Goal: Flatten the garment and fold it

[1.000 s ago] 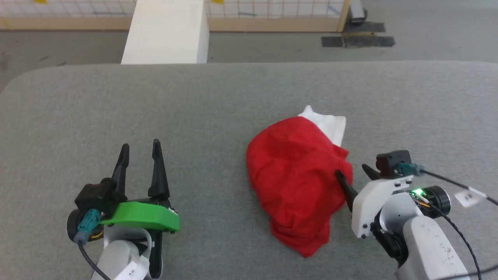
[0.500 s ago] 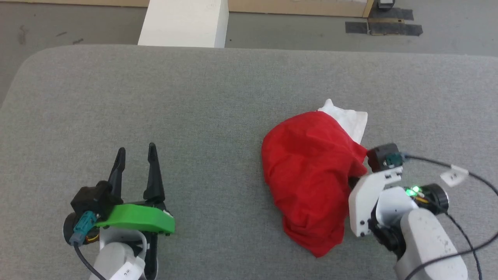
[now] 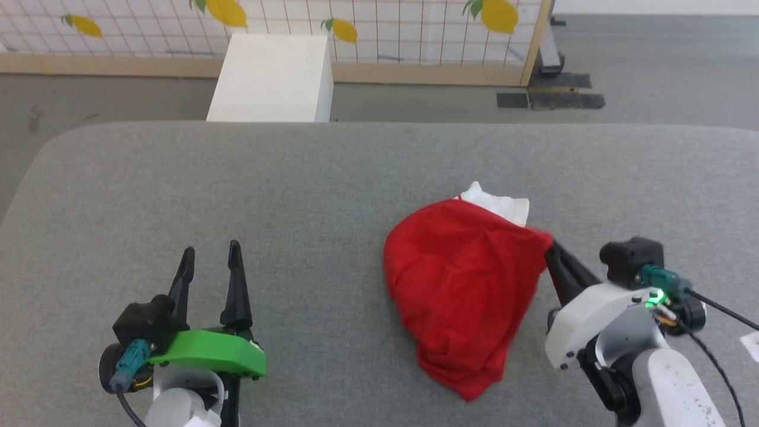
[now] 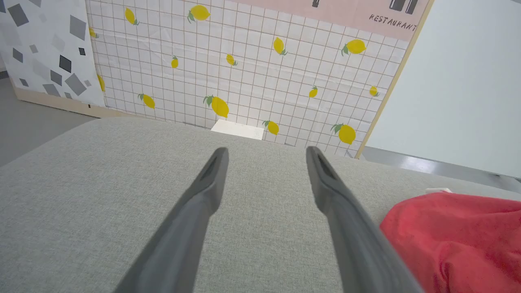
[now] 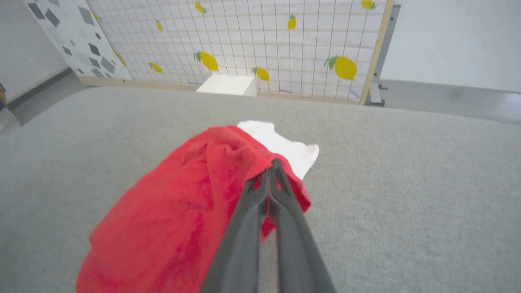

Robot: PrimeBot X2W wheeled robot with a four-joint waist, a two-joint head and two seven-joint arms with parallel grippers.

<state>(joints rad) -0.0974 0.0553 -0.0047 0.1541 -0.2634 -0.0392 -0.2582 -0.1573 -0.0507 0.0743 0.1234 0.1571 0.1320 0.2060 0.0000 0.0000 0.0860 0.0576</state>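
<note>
Grey fabric covers the table [image 3: 237, 178], the garment [image 3: 462, 290] bunched at its right. Its far-right edge is pinched in the closed right hand [image 5: 272, 165]; the left hand [image 3: 211, 249] stands wide open, empty. Red folds hide most of the white panel [image 3: 501, 204].

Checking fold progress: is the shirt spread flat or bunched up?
Bunched up: the shirt lies as a rumpled heap on the grey surface, right tool pinching its edge.

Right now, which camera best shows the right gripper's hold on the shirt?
The right wrist view: the right gripper, shut, pinches a red fold of the garment up close. The head view shows the whole heap, pinched at its right edge. The left wrist view catches a red corner.
</note>
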